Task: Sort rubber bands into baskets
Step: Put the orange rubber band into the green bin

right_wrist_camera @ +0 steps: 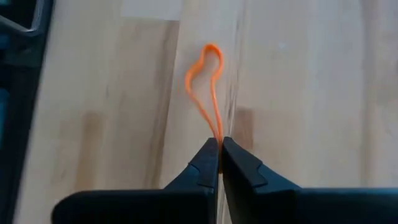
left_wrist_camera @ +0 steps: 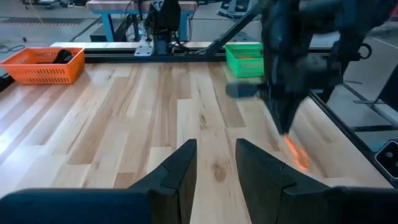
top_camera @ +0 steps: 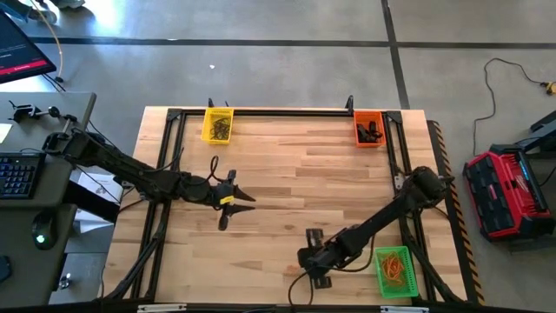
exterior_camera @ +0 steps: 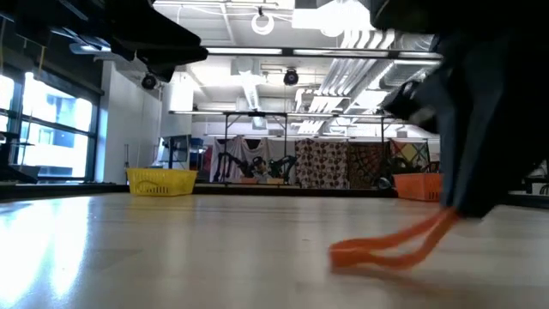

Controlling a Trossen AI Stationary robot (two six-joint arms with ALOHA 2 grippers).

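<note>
One thin orange rubber band (right_wrist_camera: 205,87), pinched into a narrow loop.

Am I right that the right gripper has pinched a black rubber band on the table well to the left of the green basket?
Not quite: the band is orange, not black. The right wrist view shows the right gripper shut on one end of an orange rubber band lying on the table. The high view places that gripper well to the left of the green basket.

Pale smooth wood table (top_camera: 287,165), plastic mesh baskets (top_camera: 218,124), thin orange rubber band (right_wrist_camera: 205,81), matt dark tool (right_wrist_camera: 220,149)
</note>
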